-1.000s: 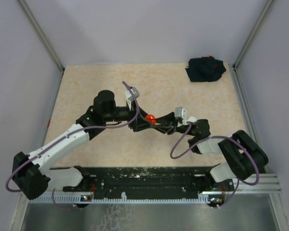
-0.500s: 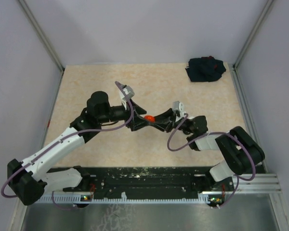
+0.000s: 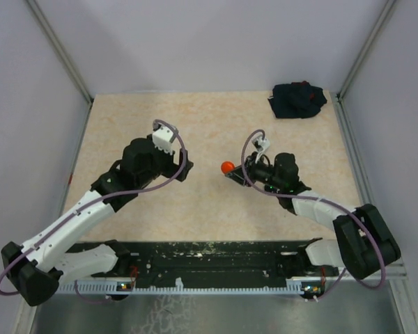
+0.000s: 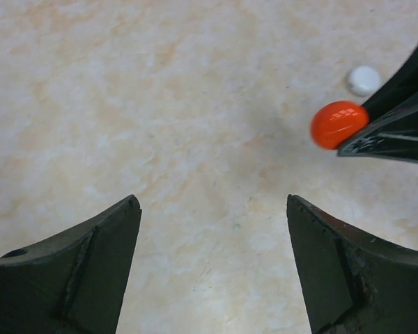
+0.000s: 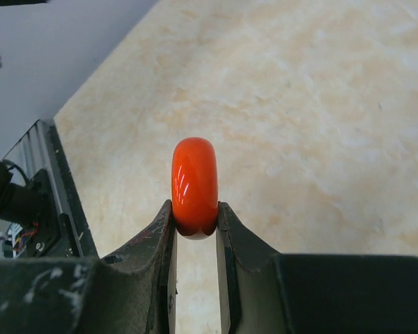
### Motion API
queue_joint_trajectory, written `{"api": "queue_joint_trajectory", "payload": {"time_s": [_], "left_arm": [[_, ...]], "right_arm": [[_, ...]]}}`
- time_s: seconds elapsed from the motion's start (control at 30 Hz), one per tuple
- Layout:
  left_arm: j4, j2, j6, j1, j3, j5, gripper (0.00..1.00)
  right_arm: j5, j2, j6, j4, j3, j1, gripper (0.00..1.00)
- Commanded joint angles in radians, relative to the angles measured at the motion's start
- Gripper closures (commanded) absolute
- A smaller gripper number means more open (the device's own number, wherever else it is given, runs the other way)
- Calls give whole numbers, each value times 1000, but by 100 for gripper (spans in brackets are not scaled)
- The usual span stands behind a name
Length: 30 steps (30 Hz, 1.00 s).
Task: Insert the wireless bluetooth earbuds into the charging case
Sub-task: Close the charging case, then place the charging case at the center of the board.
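Between fingers of right gripper (image 5: 195,217), red round case (image 5: 194,177) pinched edge-on

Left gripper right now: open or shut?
Open. In the left wrist view, the left gripper has its fingers wide apart, only bare table between them.

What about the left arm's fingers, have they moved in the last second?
Yes. The left fingers have drawn back leftward, away from the red puck, farther from the dark cloth at far right.
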Motion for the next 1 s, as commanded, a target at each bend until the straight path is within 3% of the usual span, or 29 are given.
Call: {"api": "queue_joint_trajectory", "payload": {"time_s": [0.0, 0.23, 0.43, 0.67, 0.97], "left_arm": [[-118, -45, 61, 6, -20, -216, 9], [-107, -85, 92, 19, -90, -303, 3], [-104, -85, 97, 56, -115, -269, 3], [-84, -125, 86, 105, -141, -211, 2], [-70, -153, 69, 184, -157, -99, 2]], "right_arm": [[87, -81, 49, -344, 47, -77, 100], [220, -121, 72, -676, 84, -199, 100], [215, -27, 122, -744, 136, -333, 100], [281, 118, 99, -822, 225, -343, 100], [329, 167, 82, -890, 281, -344, 80]]}}
